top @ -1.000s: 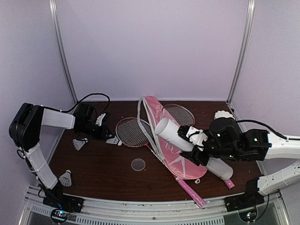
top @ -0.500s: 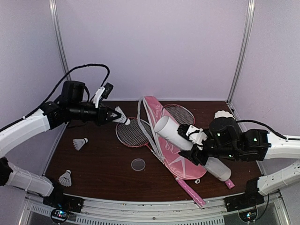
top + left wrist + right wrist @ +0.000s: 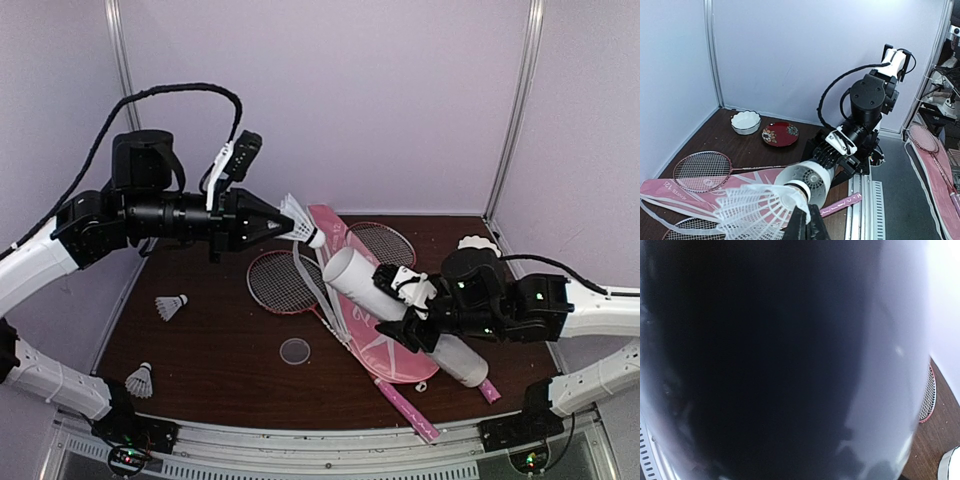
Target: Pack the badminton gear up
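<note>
Shuttlecock (image 3: 300, 218) loading is the step in hand, as I judge it: my left pincer (image 3: 285, 225) is pressed tight on one, holding it up in the air with the cork end aimed ahead and a little downward. Just beyond those fingertips waits the open mouth of the long white tube (image 3: 372, 293). My right pincer (image 3: 418, 312) is clamped round the tube's middle, tilting it off the table (image 3: 220, 340) with the mouth raised toward the left pincer. From the right wrist the tube's wall fills nearly the whole view, so I cannot see the fingers there. The next move calls for centring the cork on the mouth and easing it straight in before I let go, or the feathers may catch the rim. The held shuttlecock looks whole: a white feather skirt flaring wide from a small round cork with a dark band. A second shuttlecock (image 3: 172, 305) and a third shuttlecock (image 3: 140, 380) lie on the table well below my left pincer. One red-framed racquet (image 3: 283, 283) lies below its tip, and the other racquet (image 3: 385, 240) and the pink cover (image 3: 385, 352) lie beneath the right pincer, none packed yet.
</note>
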